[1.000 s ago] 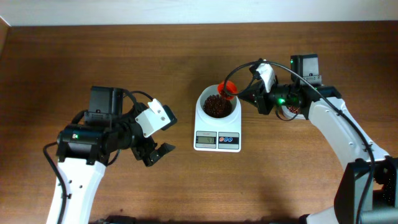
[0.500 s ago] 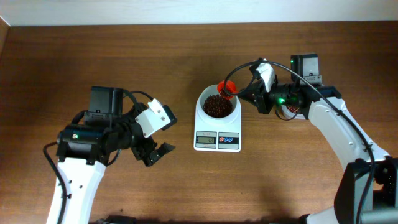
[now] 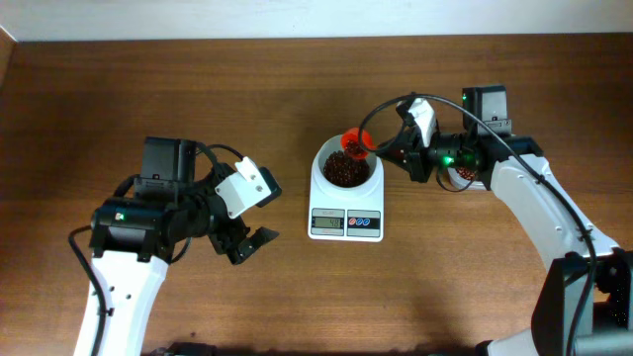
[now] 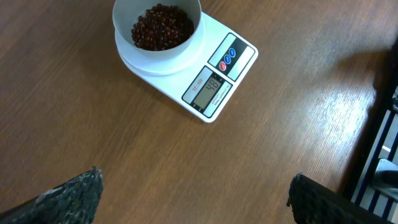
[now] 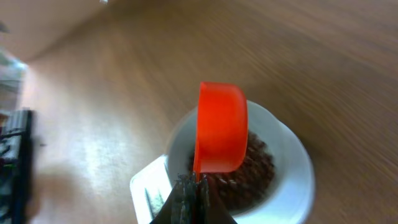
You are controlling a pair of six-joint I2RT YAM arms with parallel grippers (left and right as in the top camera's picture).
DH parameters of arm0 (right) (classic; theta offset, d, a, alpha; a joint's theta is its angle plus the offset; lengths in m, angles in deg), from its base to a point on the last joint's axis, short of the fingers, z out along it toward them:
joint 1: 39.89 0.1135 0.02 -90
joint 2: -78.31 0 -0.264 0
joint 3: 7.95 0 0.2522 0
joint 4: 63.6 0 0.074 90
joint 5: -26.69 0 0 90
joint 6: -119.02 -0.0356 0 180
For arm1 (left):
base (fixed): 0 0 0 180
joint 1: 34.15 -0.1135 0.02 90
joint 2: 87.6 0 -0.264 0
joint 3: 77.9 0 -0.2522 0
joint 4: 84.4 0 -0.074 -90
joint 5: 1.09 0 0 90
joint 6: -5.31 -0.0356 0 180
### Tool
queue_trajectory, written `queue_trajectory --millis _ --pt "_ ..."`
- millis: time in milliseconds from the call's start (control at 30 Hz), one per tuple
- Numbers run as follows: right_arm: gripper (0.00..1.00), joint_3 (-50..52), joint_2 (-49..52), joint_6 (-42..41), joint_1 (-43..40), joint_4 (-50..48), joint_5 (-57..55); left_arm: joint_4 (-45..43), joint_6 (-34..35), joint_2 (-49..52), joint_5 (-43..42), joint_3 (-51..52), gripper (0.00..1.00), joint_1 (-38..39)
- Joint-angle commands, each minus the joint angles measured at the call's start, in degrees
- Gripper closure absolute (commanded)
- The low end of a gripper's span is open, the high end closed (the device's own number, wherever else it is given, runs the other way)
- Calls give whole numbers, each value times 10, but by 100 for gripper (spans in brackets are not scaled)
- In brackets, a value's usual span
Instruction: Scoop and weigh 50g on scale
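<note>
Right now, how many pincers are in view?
2. The left pincer is open, off to the left of the scale. The right pincer is shut on the orange scoop above the scale's bowl. None hidden.

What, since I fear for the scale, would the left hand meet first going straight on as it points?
Probably the scale: the open left hand points down at it, though depth is unclear.
</note>
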Motion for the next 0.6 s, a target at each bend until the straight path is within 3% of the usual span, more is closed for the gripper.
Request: queue_trajectory --millis 0,67,567 --pt "96 1 7 42 4 0 10 -1 3 1 -2 -11 1 -3" --pt "96 1 7 3 4 0 -33 -1 3 1 -2 -11 1 -3" --pt "96 1 10 4 44 -5 -52 -1 3 1 -2 -11 1 -3"
